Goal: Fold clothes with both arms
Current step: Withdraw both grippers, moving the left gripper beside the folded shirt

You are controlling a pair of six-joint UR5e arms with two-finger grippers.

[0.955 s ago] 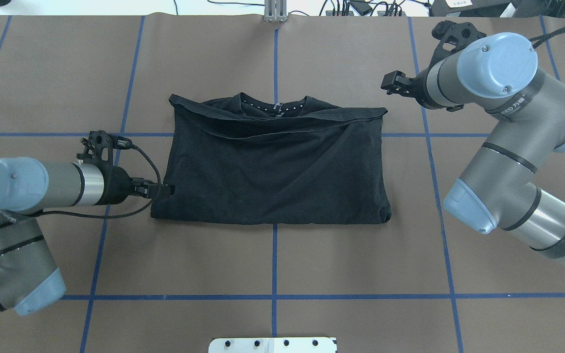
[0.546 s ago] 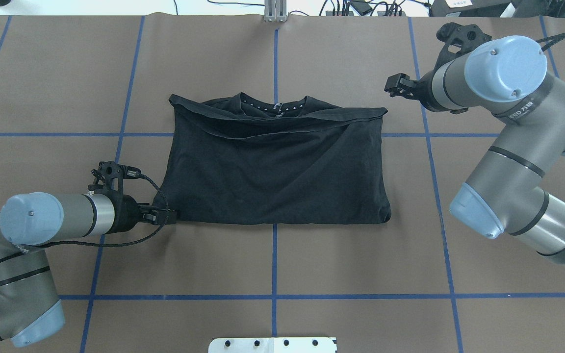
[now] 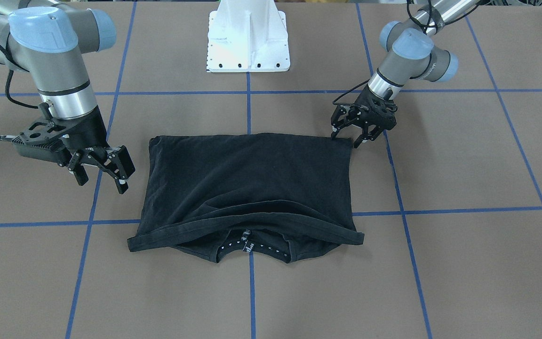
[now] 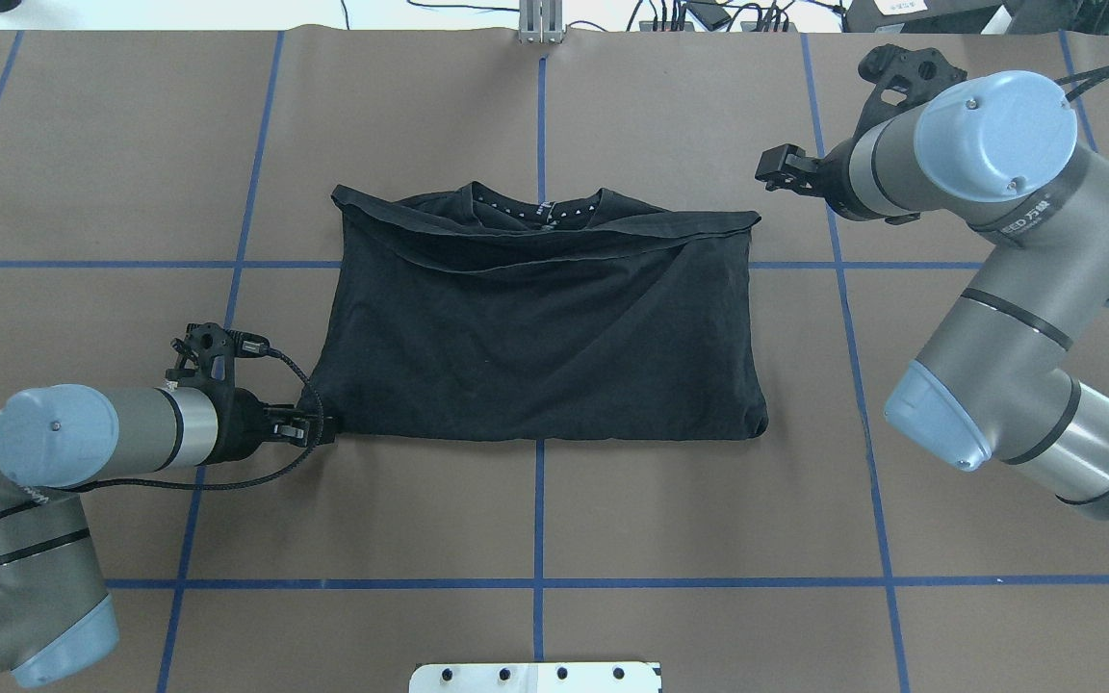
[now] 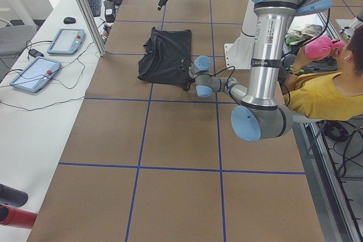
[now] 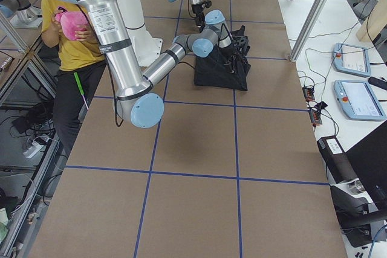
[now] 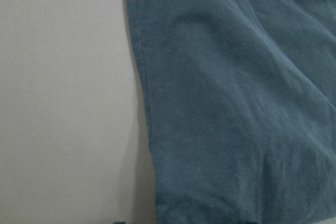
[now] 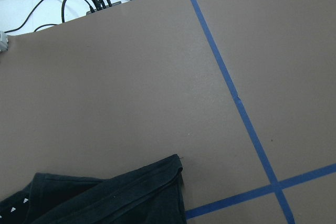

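The black T-shirt point(image 4: 535, 327) lies folded in half on the brown table, collar point(image 3: 252, 247) with white dots at the far edge. My left gripper point(image 3: 347, 139) is open and low at the shirt's near-left corner, one finger on each side of the corner; from overhead the left gripper point(image 4: 323, 428) sits right at that hem. The left wrist view shows only the shirt's side edge point(image 7: 236, 103) on the table. My right gripper point(image 3: 102, 178) hangs open above bare table, just off the shirt's far-right corner point(image 8: 157, 182); from overhead the right gripper point(image 4: 768, 166) holds nothing.
Blue tape lines point(image 4: 539, 510) grid the brown table cover. The white mounting pedestal point(image 3: 247, 37) stands at the robot's edge. Cables and plugs point(image 4: 709, 14) lie past the far edge. A person in yellow point(image 5: 323, 94) sits beside the robot; tablets point(image 5: 34, 72) rest on a side table.
My left gripper has slid along the shirt's left edge toward the robot, down to the near-left corner. The right arm shifted only slightly outward. The shirt has not moved.
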